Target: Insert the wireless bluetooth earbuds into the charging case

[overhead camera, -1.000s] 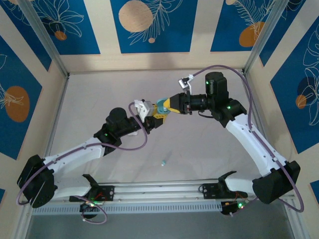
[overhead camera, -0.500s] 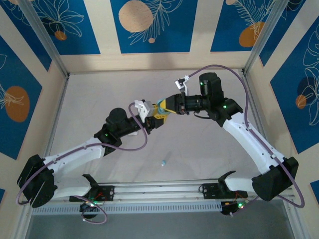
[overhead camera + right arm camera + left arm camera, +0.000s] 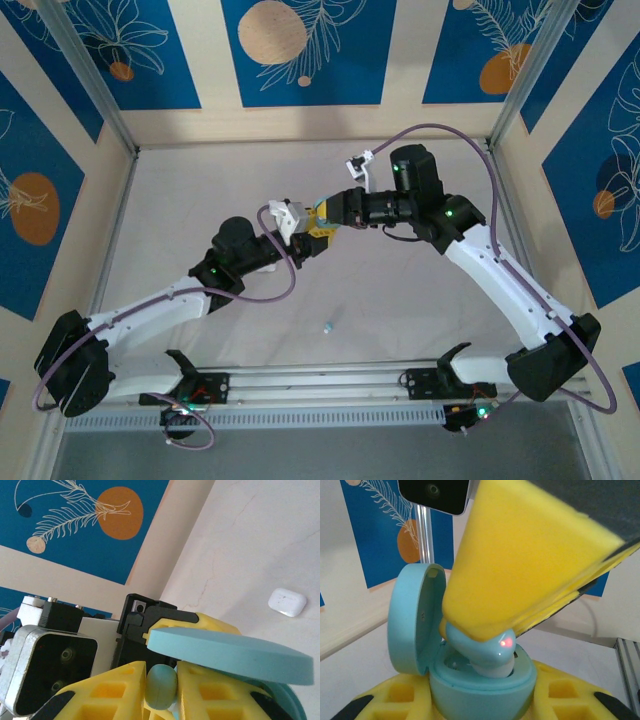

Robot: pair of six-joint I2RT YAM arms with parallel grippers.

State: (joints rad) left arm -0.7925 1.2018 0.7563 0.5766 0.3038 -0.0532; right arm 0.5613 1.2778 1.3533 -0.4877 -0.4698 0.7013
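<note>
A spare earbud [image 3: 327, 327] lies on the near table [image 3: 400, 300]. Mid-table the left gripper [image 3: 308, 240] is clamped on the open blue case [image 3: 480, 682], and just beyond, the right gripper [image 3: 161, 682] pinches a blue earbud [image 3: 487, 652] by its sides, tip in the case's well. Light, hard and slick, it likely needs a gentle pinch across the body or it pops free.

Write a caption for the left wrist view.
Right gripper sets a blue earbud into the open case the left gripper holds.
</note>
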